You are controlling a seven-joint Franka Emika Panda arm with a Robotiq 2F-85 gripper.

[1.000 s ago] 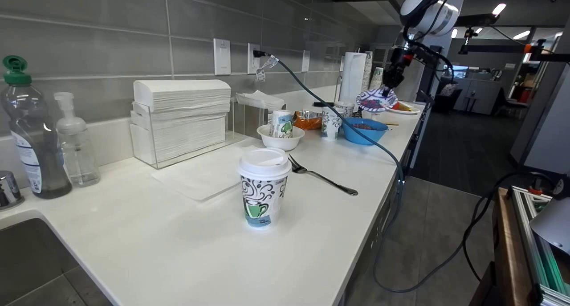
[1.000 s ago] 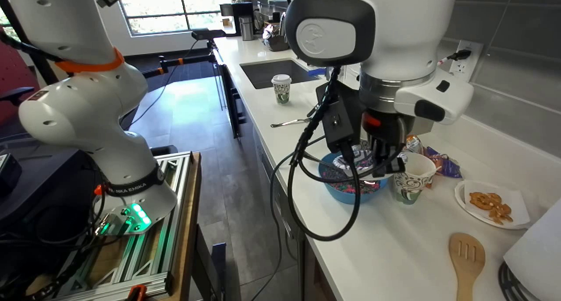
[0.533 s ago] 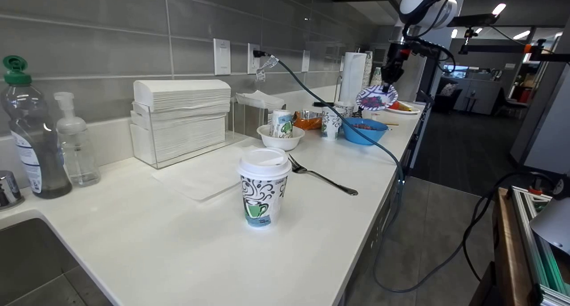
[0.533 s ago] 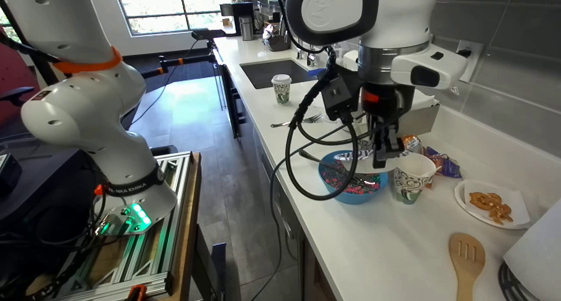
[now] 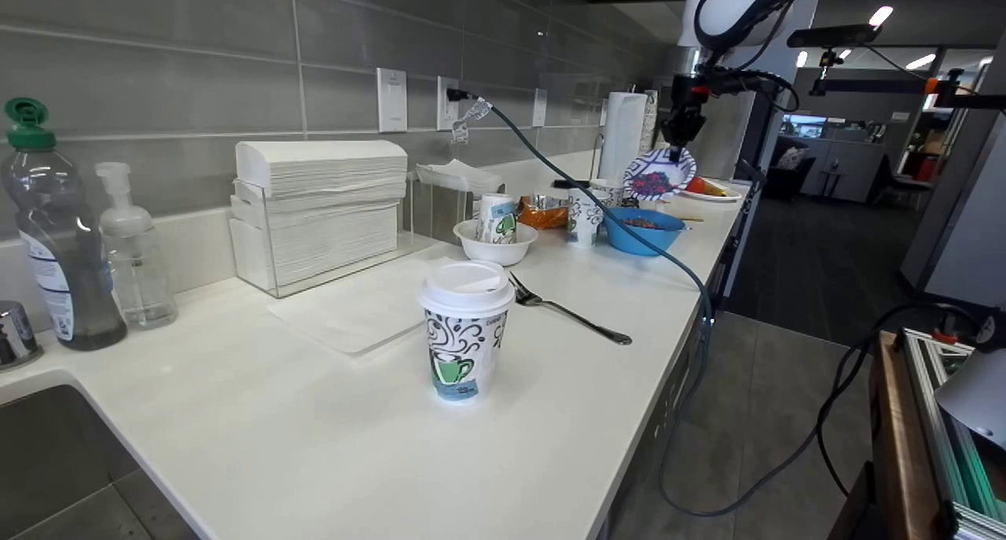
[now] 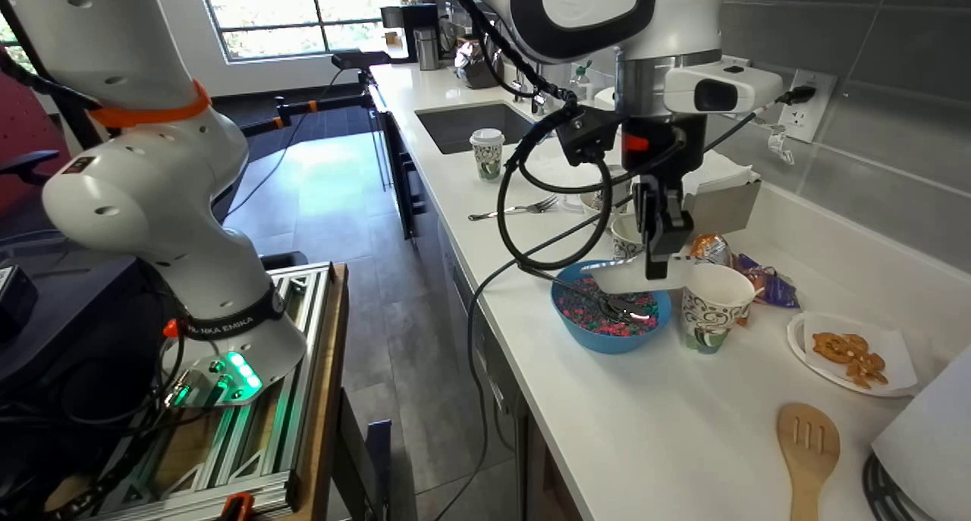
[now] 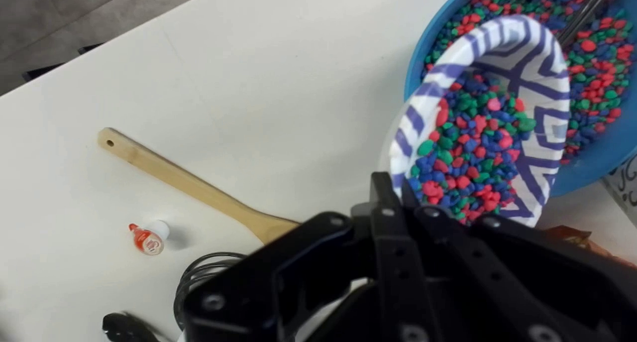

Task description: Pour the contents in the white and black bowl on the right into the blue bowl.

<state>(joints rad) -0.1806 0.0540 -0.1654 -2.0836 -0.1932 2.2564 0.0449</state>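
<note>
The white bowl with a dark purple-looking pattern [image 7: 542, 118] holds red, green and blue pieces [image 7: 473, 153]. It also shows in both exterior views [image 5: 638, 167] [image 6: 626, 278], raised above the counter. My gripper [image 7: 396, 182] is shut on its rim; it shows in both exterior views too [image 5: 676, 153] [image 6: 658, 267]. The bowl is tilted, its inside facing an exterior camera. The blue bowl [image 6: 607, 343] stands on the counter with similar pieces and a metal utensil [image 6: 622, 307] in it. In the wrist view the patterned bowl partly overlaps the blue bowl [image 7: 414, 68]. I see no pieces falling.
A patterned paper cup [image 6: 705, 320] stands right beside the blue bowl. A dark cable [image 6: 523, 252] runs across the counter near it. Snack bags [image 6: 768, 282], a plate with pretzels [image 6: 903, 354] and a wooden spatula [image 6: 808, 437] lie nearby. A lidded cup [image 5: 468, 343] stands farther off.
The gripper and patterned bowl have shifted slightly up. The bowl is tilted further, and its pieces have gathered toward its lower side. The blue bowl has not moved.
</note>
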